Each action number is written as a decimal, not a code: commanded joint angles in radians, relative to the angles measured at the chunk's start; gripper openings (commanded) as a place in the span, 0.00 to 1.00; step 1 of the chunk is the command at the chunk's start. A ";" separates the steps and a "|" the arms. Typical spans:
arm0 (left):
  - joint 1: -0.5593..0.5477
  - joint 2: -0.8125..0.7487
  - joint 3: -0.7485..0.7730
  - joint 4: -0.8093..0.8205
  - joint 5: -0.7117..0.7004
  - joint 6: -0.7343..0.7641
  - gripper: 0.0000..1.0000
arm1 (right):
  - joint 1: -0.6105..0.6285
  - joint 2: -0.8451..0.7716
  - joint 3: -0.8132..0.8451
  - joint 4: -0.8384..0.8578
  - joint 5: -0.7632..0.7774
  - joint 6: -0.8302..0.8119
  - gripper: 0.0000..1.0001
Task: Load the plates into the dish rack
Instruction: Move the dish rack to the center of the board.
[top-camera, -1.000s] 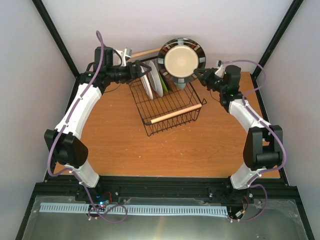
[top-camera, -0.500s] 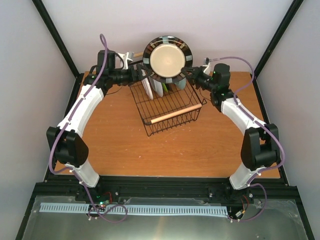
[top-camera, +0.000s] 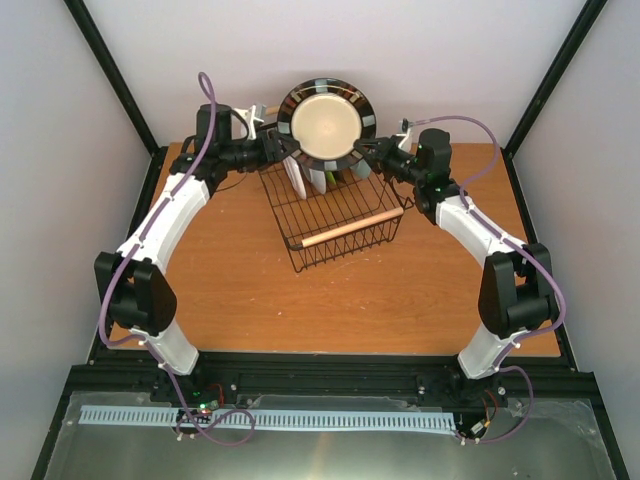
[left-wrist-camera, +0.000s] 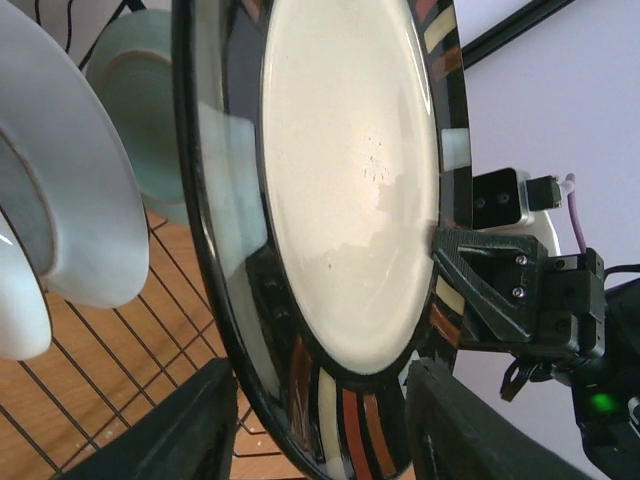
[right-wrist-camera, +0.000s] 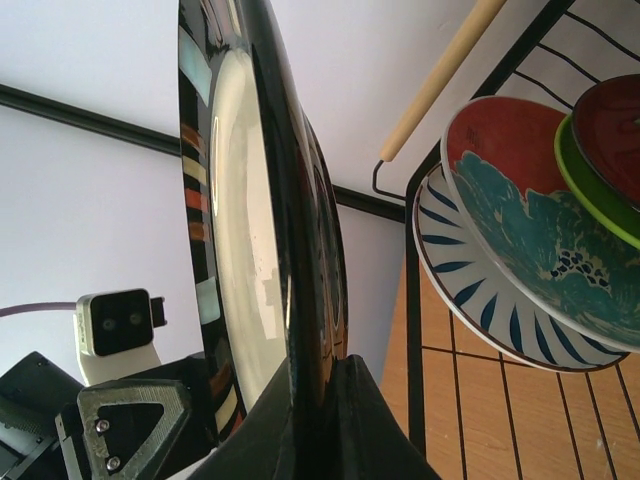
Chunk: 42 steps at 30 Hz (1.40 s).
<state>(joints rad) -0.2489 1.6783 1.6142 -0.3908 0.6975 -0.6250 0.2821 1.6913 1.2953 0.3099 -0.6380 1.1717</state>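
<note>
while a black-rimmed plate (top-camera: 325, 122) hangs over the rack's (top-camera: 320, 205) far end seen from above, right gripper (top-camera: 363, 149) clamped on its edge, left wrist view, left gripper (left-wrist-camera: 318, 372) straddling the rim, grip unclear, right wrist view, striped plate (right-wrist-camera: 470, 290) leaning in the rack

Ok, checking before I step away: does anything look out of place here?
Only the black-rimmed cream plate: it hangs upright above the dish rack, rim pinched by the right gripper, the left gripper straddling its other edge.

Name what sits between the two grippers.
The black-rimmed cream plate, upright: right gripper clamps one edge, left gripper straddles the other. Top view shows it.
</note>
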 joint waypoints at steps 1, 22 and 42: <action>-0.006 -0.052 -0.010 0.071 -0.037 -0.020 0.47 | 0.009 -0.017 0.063 0.183 -0.022 0.019 0.03; -0.006 -0.079 -0.093 0.214 -0.105 -0.105 0.26 | 0.062 -0.009 0.040 0.192 -0.029 0.027 0.03; -0.006 -0.067 -0.019 0.061 -0.187 -0.066 0.01 | 0.063 -0.004 -0.005 0.197 0.000 0.006 0.03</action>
<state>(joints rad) -0.2451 1.6039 1.5318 -0.2752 0.5480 -0.8181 0.3382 1.7069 1.2739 0.4149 -0.6453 1.2026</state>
